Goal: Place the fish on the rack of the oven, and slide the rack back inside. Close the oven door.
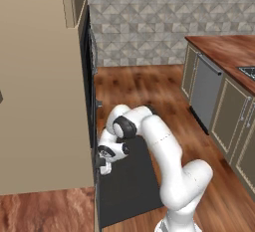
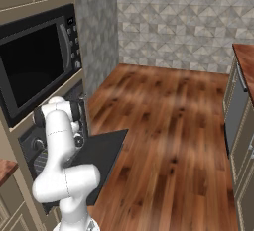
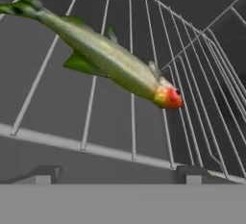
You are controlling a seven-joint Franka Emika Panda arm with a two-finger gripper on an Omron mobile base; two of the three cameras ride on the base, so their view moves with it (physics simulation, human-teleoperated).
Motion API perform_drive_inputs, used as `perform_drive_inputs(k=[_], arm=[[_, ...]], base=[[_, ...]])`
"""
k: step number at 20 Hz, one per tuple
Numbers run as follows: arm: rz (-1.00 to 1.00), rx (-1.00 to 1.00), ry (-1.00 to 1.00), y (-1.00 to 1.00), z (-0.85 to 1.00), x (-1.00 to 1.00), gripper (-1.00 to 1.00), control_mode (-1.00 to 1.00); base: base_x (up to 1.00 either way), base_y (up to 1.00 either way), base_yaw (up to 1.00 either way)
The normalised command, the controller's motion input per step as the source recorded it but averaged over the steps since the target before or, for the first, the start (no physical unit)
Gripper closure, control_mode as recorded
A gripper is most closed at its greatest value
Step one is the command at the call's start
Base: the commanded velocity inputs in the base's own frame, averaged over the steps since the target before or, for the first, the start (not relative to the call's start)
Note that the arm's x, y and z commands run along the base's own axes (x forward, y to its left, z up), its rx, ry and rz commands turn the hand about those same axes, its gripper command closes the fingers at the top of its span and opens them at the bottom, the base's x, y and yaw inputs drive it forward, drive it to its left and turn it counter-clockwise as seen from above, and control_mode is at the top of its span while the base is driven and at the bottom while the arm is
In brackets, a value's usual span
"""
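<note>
The fish [image 3: 113, 59], slender and silvery-green with a reddish head, lies across the pale wires of the rack [image 3: 134, 136] in the hand view. My gripper [image 3: 117, 175] is open just in front of it; the fingertips [image 3: 45, 174] stand wide apart with nothing between them. In the left base view the gripper [image 1: 102, 166] reaches into the front of the black oven [image 1: 91, 76]. The oven door [image 1: 129, 186] hangs open, flat and dark, under my arm, and the same door [image 2: 101, 148] is seen in the right base view.
A beige cabinet wall [image 1: 40, 101] frames the oven on the left. Across the wooden floor [image 1: 149, 86] stand a wood-topped counter [image 1: 224, 49], a silver dishwasher front [image 1: 206, 89] and cabinet doors. A black appliance window [image 2: 34, 61] sits above the oven.
</note>
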Motion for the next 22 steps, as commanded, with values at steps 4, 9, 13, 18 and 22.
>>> perform_drive_inputs(k=[4, 9, 13, 18, 22], arm=[[-0.13, 0.00, 0.00, -1.00, 0.36, -0.28, -1.00, -1.00], [-0.08, 0.00, 0.00, -0.99, 0.70, -0.48, -1.00, -1.00], [0.00, 0.00, -0.04, -0.94, 0.95, -0.82, -1.00, -1.00], [0.00, 0.00, -0.09, -0.93, 1.00, -0.83, -1.00, -1.00], [0.00, 0.00, -0.12, -0.86, 1.00, -0.79, -1.00, -1.00]], base=[[0.00, 0.00, 0.00], [0.00, 0.00, 0.00], [0.00, 0.00, 0.00], [0.00, 0.00, 0.00], [0.00, 0.00, 0.00]])
